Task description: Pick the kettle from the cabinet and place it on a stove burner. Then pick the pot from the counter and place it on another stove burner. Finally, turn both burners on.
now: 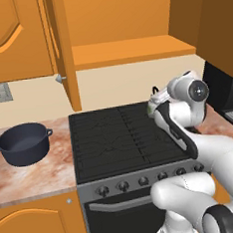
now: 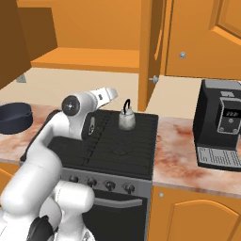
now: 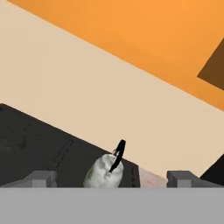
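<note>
The kettle (image 2: 126, 118) is sitting upright on a back burner (image 2: 133, 123) of the cooktop, toward the rear right corner, its thin black handle arching above it. The gripper (image 3: 111, 178) is hanging just beside it with its tips spread wide and holding nothing — the kettle is showing between them in the hand view, apart from both. The pot (image 1: 23, 142) is resting well off to the left on the surface (image 1: 39, 177), so the arm is likely facing a long leftward swing — across the whole cooktop — next.
</note>
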Motion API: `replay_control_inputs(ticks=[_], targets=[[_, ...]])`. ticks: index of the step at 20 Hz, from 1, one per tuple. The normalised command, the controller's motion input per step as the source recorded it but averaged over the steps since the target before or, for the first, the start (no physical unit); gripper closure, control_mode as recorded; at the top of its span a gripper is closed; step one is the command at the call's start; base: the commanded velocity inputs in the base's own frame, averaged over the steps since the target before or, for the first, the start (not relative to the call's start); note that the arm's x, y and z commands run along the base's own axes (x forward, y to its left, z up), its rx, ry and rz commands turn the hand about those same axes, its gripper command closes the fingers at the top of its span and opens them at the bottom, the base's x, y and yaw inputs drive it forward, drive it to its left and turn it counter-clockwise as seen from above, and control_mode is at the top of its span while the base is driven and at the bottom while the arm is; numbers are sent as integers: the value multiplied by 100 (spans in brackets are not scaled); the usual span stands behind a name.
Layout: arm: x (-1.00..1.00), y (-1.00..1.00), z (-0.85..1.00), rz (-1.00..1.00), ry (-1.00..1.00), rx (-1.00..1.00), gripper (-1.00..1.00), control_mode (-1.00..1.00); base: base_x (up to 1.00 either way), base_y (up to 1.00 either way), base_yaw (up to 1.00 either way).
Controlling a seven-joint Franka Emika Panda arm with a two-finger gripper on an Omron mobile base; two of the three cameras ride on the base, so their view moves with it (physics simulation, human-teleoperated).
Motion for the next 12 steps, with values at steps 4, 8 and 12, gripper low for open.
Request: replay_control_inputs(ticks=[4,8,12], targets=[[-16,9,25,2,10,-4,-100,-100,0,0,0],[-16,12,21,5,8,-4,-100,-100,0,0,0],[-16,15,13,7,5,-4,-100,-100,0,0,0]])
